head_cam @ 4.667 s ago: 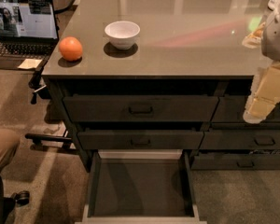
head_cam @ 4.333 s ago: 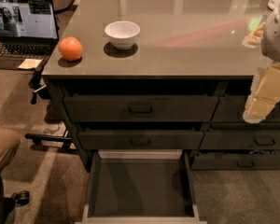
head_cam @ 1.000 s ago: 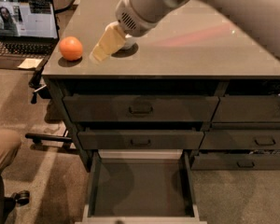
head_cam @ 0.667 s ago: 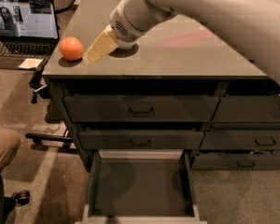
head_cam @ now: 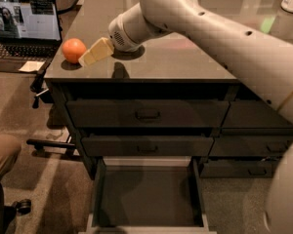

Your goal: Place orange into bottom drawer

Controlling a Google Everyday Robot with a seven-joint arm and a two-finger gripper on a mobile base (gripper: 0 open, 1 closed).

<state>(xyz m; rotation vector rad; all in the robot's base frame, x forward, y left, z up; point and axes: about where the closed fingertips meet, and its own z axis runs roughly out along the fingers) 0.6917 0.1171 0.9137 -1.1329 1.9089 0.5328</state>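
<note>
Cabinet top (head_cam: 158, 67): end effector (head_cam: 84, 60) (beside orange (head_cam: 73, 49))

orange (head_cam: 73, 49) on cabinet top (head_cam: 176, 60) | gripper (head_cam: 86, 60) right, perhaps touching | bottom drawer (head_cam: 146, 199) below

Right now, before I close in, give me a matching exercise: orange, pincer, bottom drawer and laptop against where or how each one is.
1 orange
2 pincer
3 bottom drawer
4 laptop

A pulled open, nothing inside
B screen lit, left of the cabinet
C on the cabinet top, at its left end
D low over the top, close beside the orange

Pairs: 1-C, 2-D, 3-A, 4-B
</note>
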